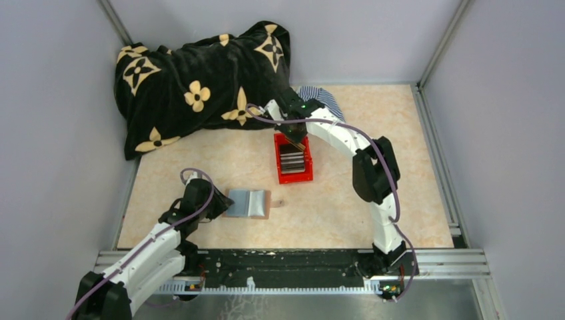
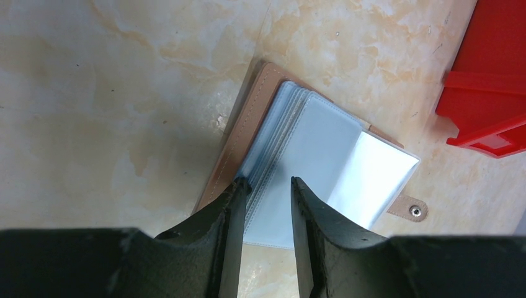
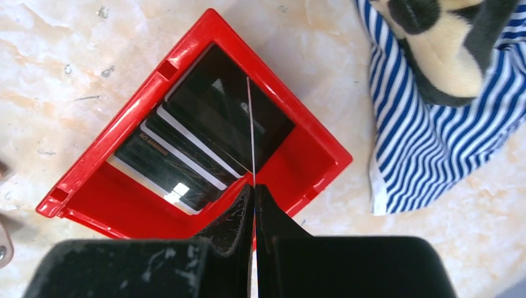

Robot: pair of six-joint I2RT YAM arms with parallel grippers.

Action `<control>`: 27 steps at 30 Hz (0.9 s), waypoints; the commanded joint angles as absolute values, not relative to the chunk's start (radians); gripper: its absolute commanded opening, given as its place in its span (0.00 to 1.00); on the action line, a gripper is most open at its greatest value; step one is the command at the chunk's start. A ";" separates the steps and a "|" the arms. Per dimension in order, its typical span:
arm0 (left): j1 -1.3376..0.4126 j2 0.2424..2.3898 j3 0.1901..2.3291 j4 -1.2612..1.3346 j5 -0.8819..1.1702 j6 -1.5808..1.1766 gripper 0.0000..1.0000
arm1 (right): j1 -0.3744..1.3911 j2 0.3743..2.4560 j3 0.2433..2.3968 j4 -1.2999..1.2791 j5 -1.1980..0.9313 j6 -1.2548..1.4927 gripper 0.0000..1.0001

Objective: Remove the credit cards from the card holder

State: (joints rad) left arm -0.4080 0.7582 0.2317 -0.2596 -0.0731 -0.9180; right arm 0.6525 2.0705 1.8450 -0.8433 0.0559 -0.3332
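Observation:
The brown card holder [image 1: 248,203] [image 2: 310,155] lies open on the table, its clear sleeve pages up. My left gripper [image 1: 218,203] [image 2: 270,181] is at its left edge, jaws apart over the near corner of the sleeves; the left fingertip [image 2: 239,189] touches the sleeve stack. My right gripper [image 1: 295,137] [image 3: 254,186] hangs over the red bin [image 1: 294,179] [image 3: 124,124], shut on one of the credit cards [image 3: 250,124], seen edge-on as a thin line. Several dark credit cards [image 1: 292,162] [image 3: 186,155] lie in the bin.
A black blanket with cream flowers [image 1: 193,80] is heaped at the back left. A blue-striped cloth [image 1: 321,97] [image 3: 434,136] with a plush toy [image 3: 434,56] lies just behind the bin. The holder's snap tab [image 2: 412,210] points to the right.

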 commanded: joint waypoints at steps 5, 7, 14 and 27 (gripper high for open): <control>-0.402 0.761 0.202 -0.270 -0.064 -0.893 0.39 | 0.727 2.094 1.909 -0.870 0.262 -0.410 0.00; -0.402 0.759 0.201 -0.272 -0.064 -0.892 0.39 | 0.734 2.104 1.911 -0.872 0.272 -0.417 0.00; -0.398 0.748 0.194 -0.272 -0.065 -0.888 0.39 | 0.744 2.084 1.854 -0.828 0.305 -0.444 0.00; -0.393 0.774 0.188 -0.250 -0.050 -0.880 0.39 | 0.781 2.054 1.625 -0.629 0.366 -0.496 0.00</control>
State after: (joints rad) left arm -0.3985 0.7639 0.2188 -0.2218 -0.0563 -0.9016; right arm 0.7761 2.1033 1.6608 -0.6914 0.3698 -0.4984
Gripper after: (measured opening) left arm 0.388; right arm 0.006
